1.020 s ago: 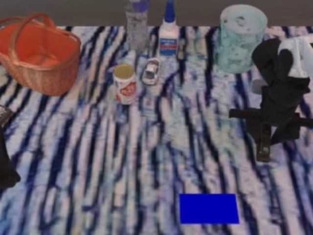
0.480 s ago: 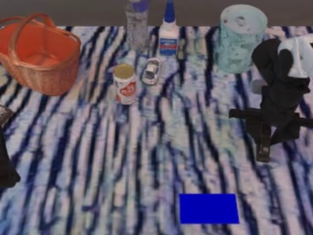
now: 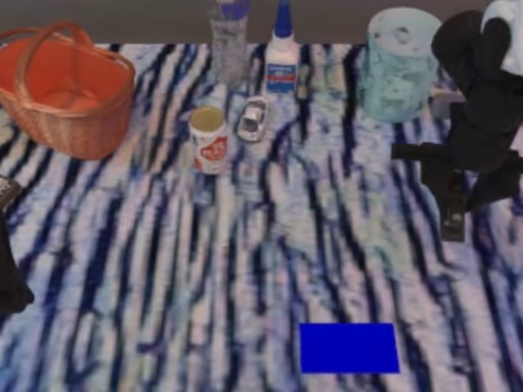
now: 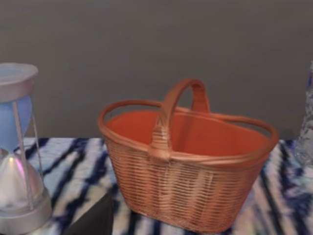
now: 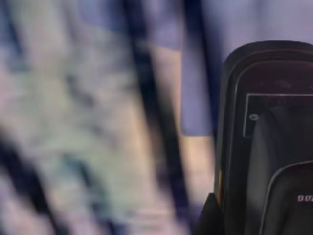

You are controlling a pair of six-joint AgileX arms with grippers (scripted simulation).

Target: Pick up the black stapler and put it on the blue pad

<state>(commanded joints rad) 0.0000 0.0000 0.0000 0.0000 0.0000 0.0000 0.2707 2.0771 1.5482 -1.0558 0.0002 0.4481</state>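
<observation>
The black stapler (image 3: 453, 220) hangs above the striped cloth at the table's right side, with my right gripper (image 3: 450, 184) shut on its upper part. In the right wrist view the stapler (image 5: 264, 147) fills the side of the picture as a black body with thin grey outlines, and one dark fingertip (image 5: 210, 218) shows beside it. The blue pad (image 3: 349, 348) lies flat near the front edge, well below and left of the stapler in the top view, with nothing on it. My left gripper (image 3: 5, 196) is parked at the table's left edge, open and empty.
An orange wicker basket (image 3: 65, 90) stands at the back left. A can (image 3: 209, 139), a toy car (image 3: 252, 118), a glue bottle (image 3: 283, 57) and a pale teal roll (image 3: 404, 64) stand along the back. An hourglass (image 4: 17, 156) stands beside the basket.
My right arm has risen and shifted towards the back right, carrying the stapler with it off the cloth. The left arm has not moved.
</observation>
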